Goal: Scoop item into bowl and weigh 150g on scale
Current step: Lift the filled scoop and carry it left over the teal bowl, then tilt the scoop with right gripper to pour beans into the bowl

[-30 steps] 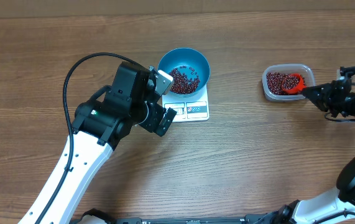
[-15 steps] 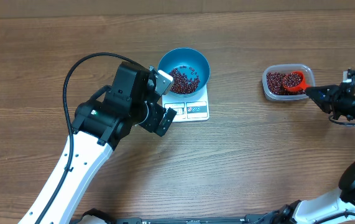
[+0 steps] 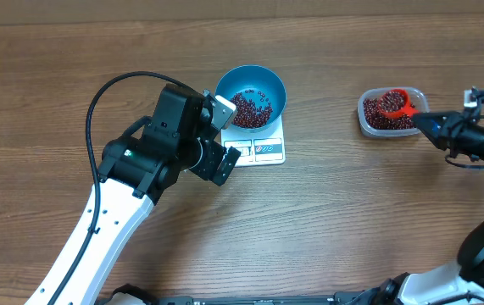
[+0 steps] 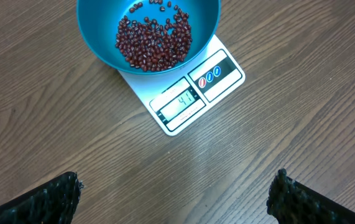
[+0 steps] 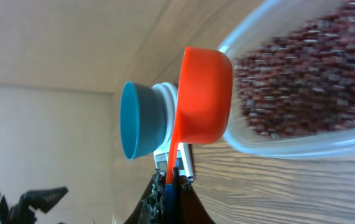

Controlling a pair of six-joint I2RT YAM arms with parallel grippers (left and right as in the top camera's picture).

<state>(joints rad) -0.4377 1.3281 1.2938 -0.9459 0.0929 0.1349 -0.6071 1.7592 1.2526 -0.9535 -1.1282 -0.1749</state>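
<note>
Overhead, a blue bowl (image 3: 274, 88) sat on a white scale (image 3: 269, 152), with a shallow heap of red-brown beans (image 3: 246, 108) inside it. Well to the right, a clear tub (image 3: 361, 114) held more beans. The right gripper (image 3: 435, 128) was pinched shut on the thin handle of a red scoop (image 3: 394, 103), whose loaded cup was above the tub. The left gripper (image 3: 223, 135) stood wide open and empty, just beside the scale. The beans looked small, hard, light and quick to roll, so no claw could likely pinch them. They would travel best in the scoop, kept level and gripped by its handle.
</note>
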